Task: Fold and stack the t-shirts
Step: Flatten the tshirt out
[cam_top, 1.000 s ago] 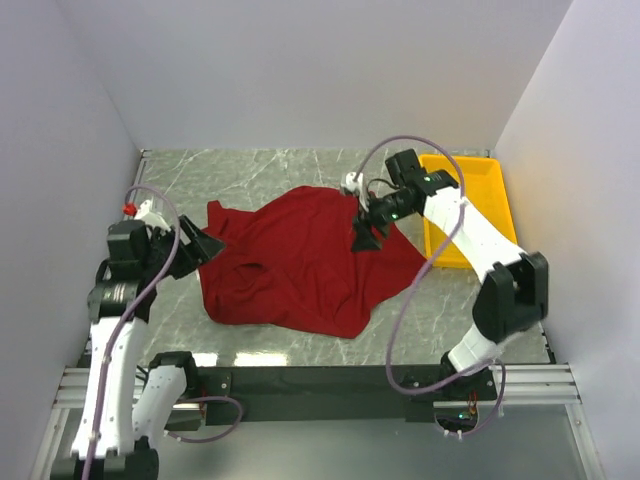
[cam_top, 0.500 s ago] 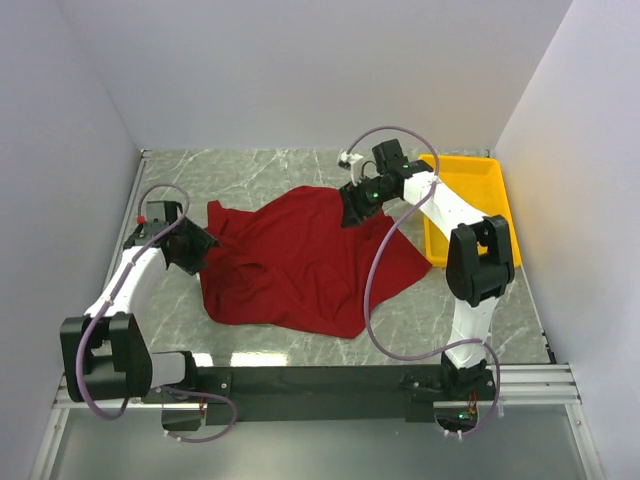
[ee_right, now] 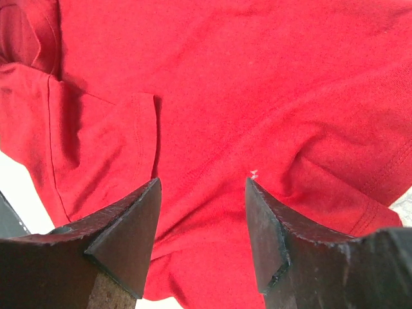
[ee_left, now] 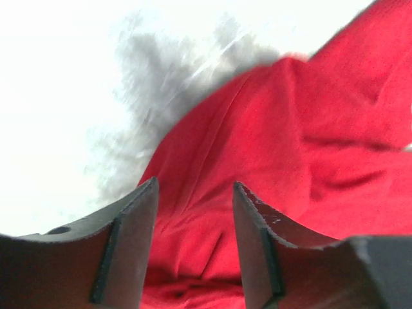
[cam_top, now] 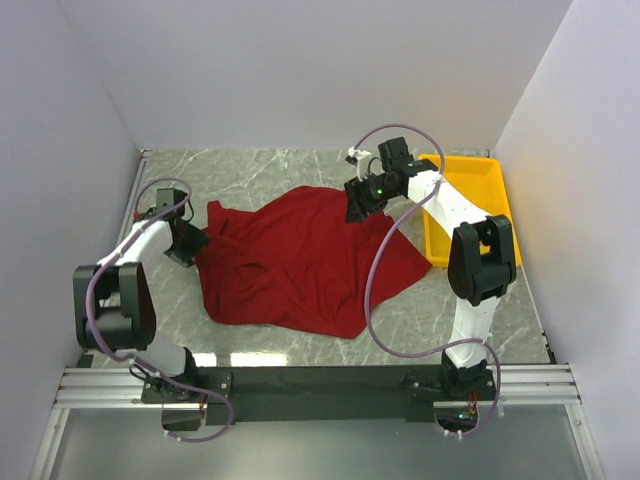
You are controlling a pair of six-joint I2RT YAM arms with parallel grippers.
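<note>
A dark red t-shirt (cam_top: 300, 262) lies crumpled and spread on the marble table. My left gripper (cam_top: 193, 246) is low at the shirt's left edge; in the left wrist view (ee_left: 195, 212) its jaws are open with red cloth (ee_left: 290, 141) between and beyond them. My right gripper (cam_top: 357, 203) is over the shirt's far right edge; in the right wrist view (ee_right: 203, 212) its jaws are open just above the red cloth (ee_right: 244, 84), with a sleeve hem (ee_right: 145, 135) to the left.
A yellow plastic tray (cam_top: 490, 178) stands at the right back of the table, just right of my right arm. White walls close the table on left, back and right. Bare marble (cam_top: 250, 170) lies behind the shirt.
My left arm has stretched out and dropped low to the shirt's left edge. My right gripper has moved back and down over the shirt's far right edge. The shirt has kept its shape.
</note>
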